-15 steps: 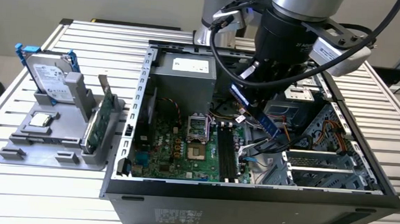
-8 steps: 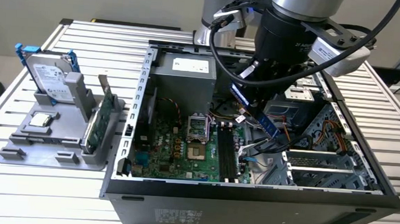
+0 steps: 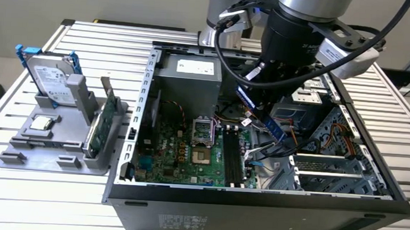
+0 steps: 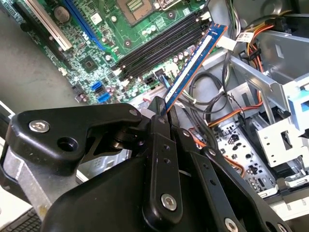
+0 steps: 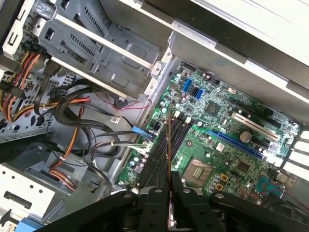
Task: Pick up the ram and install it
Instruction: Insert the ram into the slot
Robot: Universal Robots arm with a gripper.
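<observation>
second wrist view has the ram [image 4: 193,65] pinched near its middle by the gripper [image 4: 162,112], jaws closed tight on it. it hangs tilted, not seated, near the black memory slots [image 4: 159,46] on the green motherboard [image 4: 89,63] inside the open computer case [image 3: 256,214].

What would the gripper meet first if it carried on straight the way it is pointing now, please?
Probably the memory slots on the motherboard: the gripper points down into the case, and the ram it holds lines up with them in the first wrist view. Depth is unclear.
</observation>
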